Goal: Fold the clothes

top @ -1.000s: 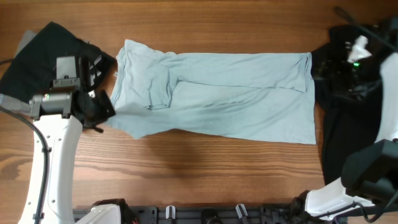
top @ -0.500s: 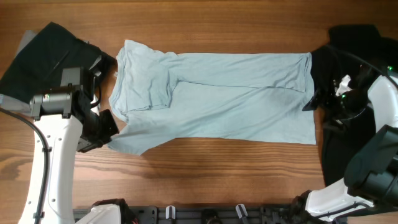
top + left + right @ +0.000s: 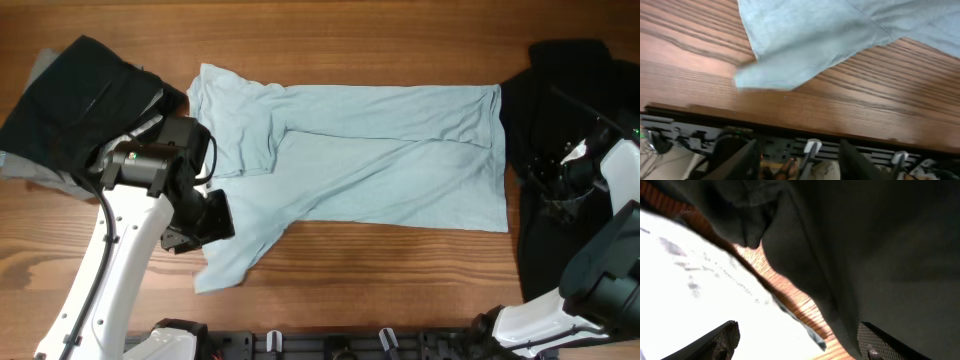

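Observation:
The pale blue T-shirt [image 3: 370,160] lies spread across the table, neck end to the left. Its left sleeve [image 3: 225,260] stretches toward the front edge and also shows in the left wrist view [image 3: 790,55]. My left gripper [image 3: 205,225] is beside that sleeve, open and empty, its fingers [image 3: 747,160] about half apart, well above the table. My right gripper [image 3: 555,180] is open, over the black garment [image 3: 560,100] just right of the shirt's hem. In the right wrist view its fingers [image 3: 720,340] straddle the shirt edge and the black cloth [image 3: 880,255].
A second black garment [image 3: 80,95] lies on a grey one [image 3: 20,160] at the back left. A black rail with clips [image 3: 330,345] runs along the table's front edge, also in the left wrist view [image 3: 810,147].
My left gripper moved right and toward the front, drawing the left sleeve out toward the front edge. My right gripper came down from the back right, reached the shirt's hem, then shifted right onto the black garment.

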You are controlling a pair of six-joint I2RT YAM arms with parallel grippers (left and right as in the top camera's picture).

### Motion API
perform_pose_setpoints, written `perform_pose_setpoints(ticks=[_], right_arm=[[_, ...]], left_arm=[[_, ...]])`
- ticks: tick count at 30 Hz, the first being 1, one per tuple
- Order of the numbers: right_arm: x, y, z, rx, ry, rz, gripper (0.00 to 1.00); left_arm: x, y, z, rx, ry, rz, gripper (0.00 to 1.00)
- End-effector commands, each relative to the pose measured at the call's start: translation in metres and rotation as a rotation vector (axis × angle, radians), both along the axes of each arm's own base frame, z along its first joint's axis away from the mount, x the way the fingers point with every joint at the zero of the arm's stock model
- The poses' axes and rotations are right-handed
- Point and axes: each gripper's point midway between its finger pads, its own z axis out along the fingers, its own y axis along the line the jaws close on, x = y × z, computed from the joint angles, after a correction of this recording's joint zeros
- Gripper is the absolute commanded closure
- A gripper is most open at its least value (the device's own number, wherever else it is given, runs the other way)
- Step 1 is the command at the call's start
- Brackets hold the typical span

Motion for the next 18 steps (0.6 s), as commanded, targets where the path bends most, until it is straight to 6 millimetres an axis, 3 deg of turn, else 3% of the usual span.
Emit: perform_pose_setpoints(ticks=[1,3,5,8,10,13,15,18], right_arm=[[0.011,0.016,0.022,0.064,-0.121,0.080,0.18],[0.015,0.030,0.031,0.129,-0.176,0.126,0.18],[0.015,0.044,0.038,0.199,-0.211,0.167,0.18],[0.014,0.063,0.046,0.297,-0.247,0.213,0.19],[0.008,0.076,0.048,0.332,-0.221,0.243,0.19],[0.003,0.098,0.046,0.352,-0.176,0.300,0.22],[-0.005,0.099,0.030,0.283,-0.084,0.274,0.24],[-0.036,0.064,-0.009,0.022,0.120,0.131,0.19]], left_arm=[[0.001,-0.002,-0.002,-0.008,-0.006,0.025,0.42],[0.013,0.005,-0.002,-0.015,-0.044,0.067,0.38],[0.037,0.021,-0.002,-0.020,-0.129,0.151,0.37],[0.069,0.042,0.001,-0.029,-0.251,0.254,0.52],[0.078,0.028,-0.004,-0.102,-0.275,0.177,0.54],[0.075,0.002,-0.017,-0.159,-0.240,0.017,0.51],[0.077,-0.004,-0.016,-0.162,-0.257,-0.031,0.46],[0.076,-0.005,-0.012,-0.165,-0.275,-0.034,0.44]])
